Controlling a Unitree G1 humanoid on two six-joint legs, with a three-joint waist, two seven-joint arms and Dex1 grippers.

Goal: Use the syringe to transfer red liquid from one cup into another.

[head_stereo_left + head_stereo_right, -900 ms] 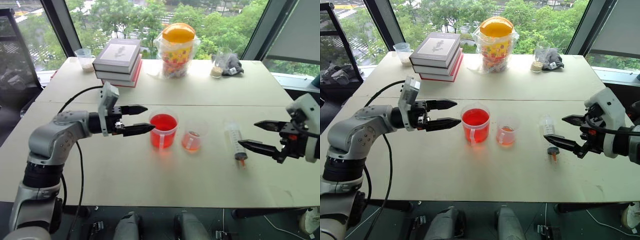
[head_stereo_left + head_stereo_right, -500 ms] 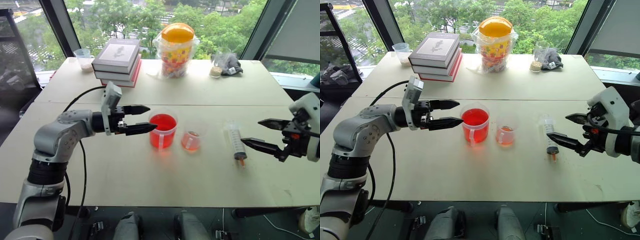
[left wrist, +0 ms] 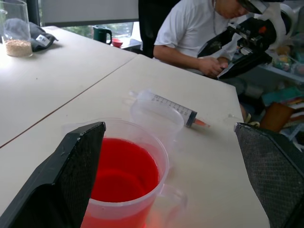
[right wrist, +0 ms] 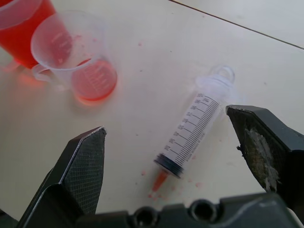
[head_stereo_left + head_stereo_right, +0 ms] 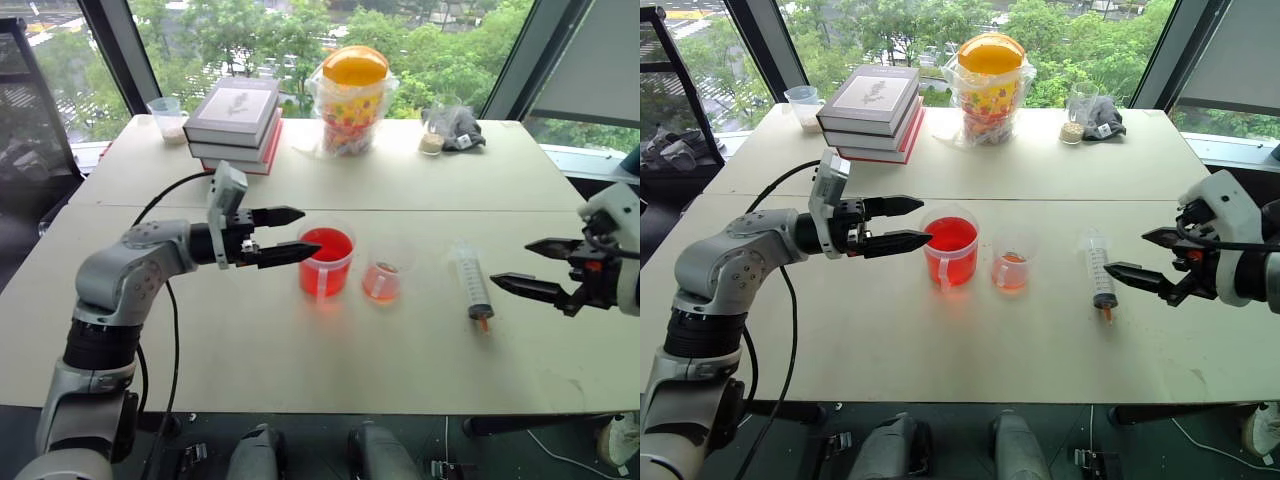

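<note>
While the syringe (image 5: 471, 284) lies flat on the desk (image 5: 300, 350) at 3 o'clock of both cups, right hand (image 5: 540, 268) hovers beside it, open, empty, prob. lining up a pickup; left hand (image 5: 285, 234) open at tall cup (image 5: 326, 262), likely to steady it.

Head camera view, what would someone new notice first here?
Probably the tall cup of deep red liquid mid-table, with the left gripper level beside it, jaws open. Next to it stands a short cup with a pale orange-pink pool, and farther right the syringe lies flat on the table, the open right gripper hanging just beyond it.
</note>
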